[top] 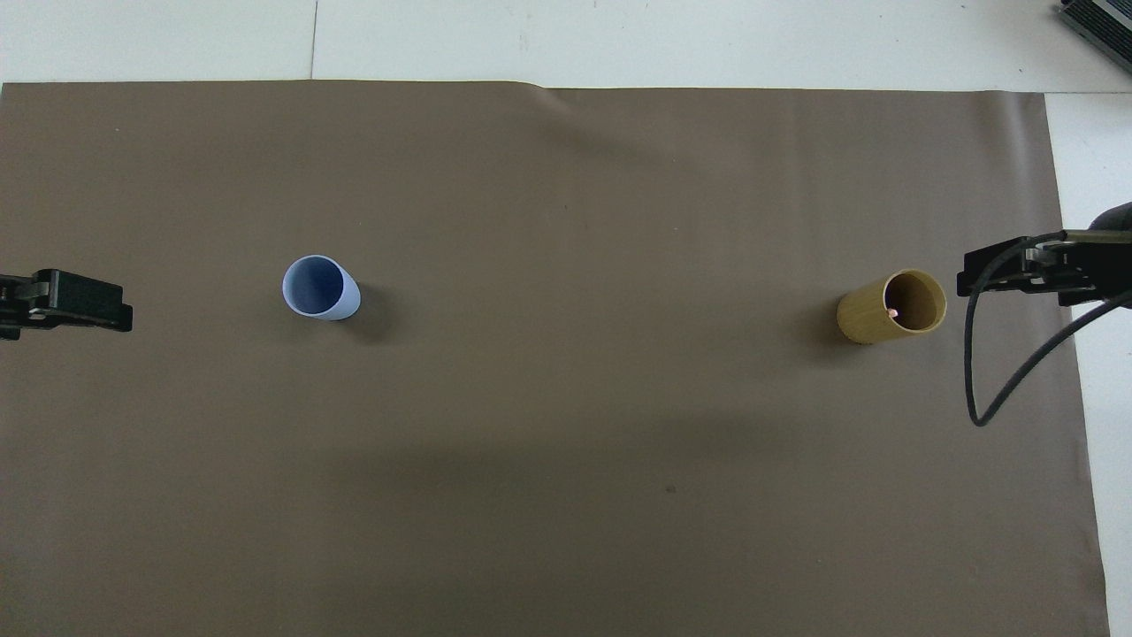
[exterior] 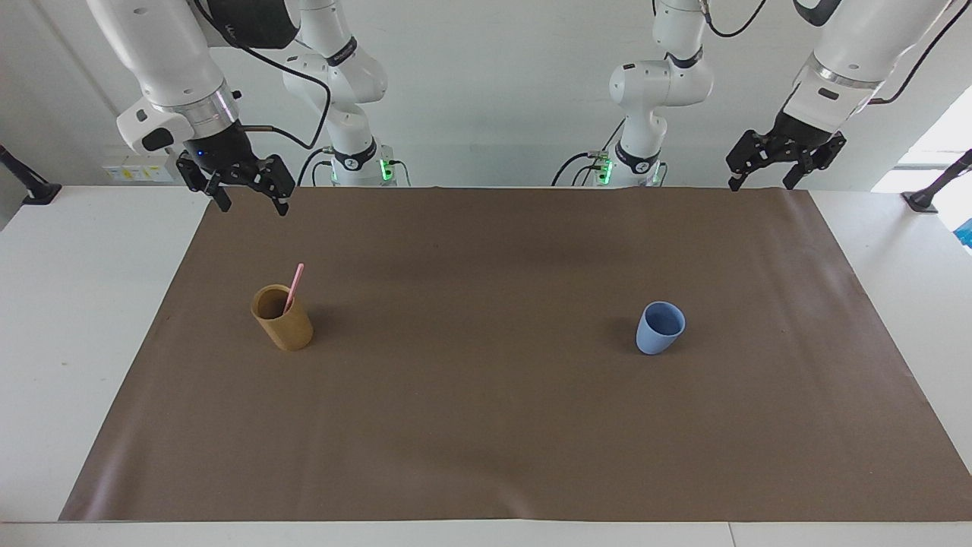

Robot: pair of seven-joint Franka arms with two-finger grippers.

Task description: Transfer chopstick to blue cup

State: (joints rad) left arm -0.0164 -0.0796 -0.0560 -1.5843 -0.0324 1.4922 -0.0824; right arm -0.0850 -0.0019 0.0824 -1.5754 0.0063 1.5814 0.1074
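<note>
A pale-pink chopstick [exterior: 295, 287] stands slanted inside a tan-brown cup [exterior: 283, 318] toward the right arm's end of the table; from overhead only the chopstick's tip [top: 891, 312] shows inside that tan-brown cup [top: 889, 307]. The blue cup [exterior: 659, 327] stands upright toward the left arm's end, seen from above as the blue cup [top: 320, 287] with nothing in it. My right gripper [exterior: 250, 194] hangs open in the air over the mat's right end, apart from the tan cup. My left gripper [exterior: 771, 172] hangs open over the mat's left end, apart from the blue cup.
A brown mat [exterior: 486, 425] covers most of the white table [exterior: 83, 304]. A black cable [top: 1017, 372] loops down from the right arm near the tan cup. Black clamp stands [exterior: 30, 186] sit at the table's ends.
</note>
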